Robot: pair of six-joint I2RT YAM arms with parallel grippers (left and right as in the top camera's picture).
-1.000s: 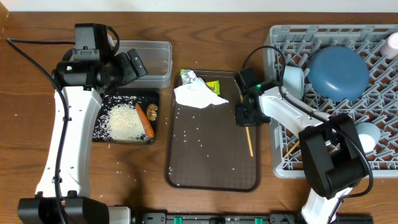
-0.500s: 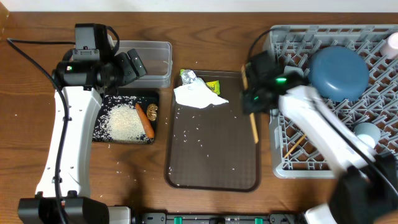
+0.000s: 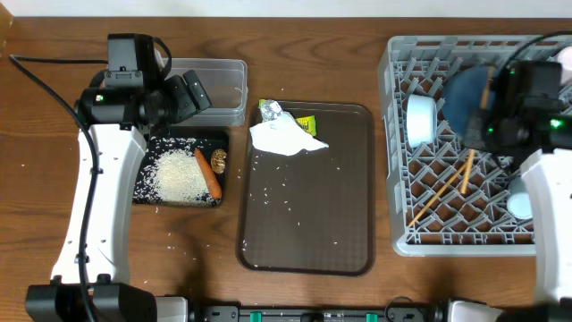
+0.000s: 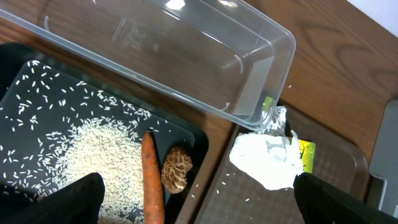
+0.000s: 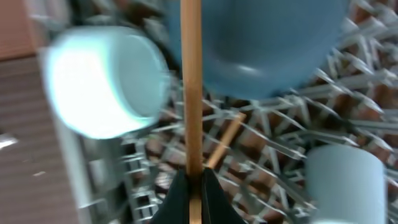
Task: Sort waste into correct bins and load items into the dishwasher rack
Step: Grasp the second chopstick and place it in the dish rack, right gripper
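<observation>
My right gripper is shut on a wooden chopstick, held above the grey dishwasher rack. The stick slants across the dark blue dish, with a white bowl to its left. A second chopstick lies in the rack. My left gripper hangs open and empty between the clear tub and the black tray. That tray holds rice, a carrot and a brown lump. A napkin, foil ball and yellow-green wrapper lie on the brown tray.
The brown serving tray sits mid-table with loose rice grains on it. A pale cup stands at the rack's right side and a pink cup at its far corner. Rice grains dot the wood near the black tray.
My right arm has lifted the chopstick off the brown tray's right edge and swung it right, over the rack. The left arm has not moved.
</observation>
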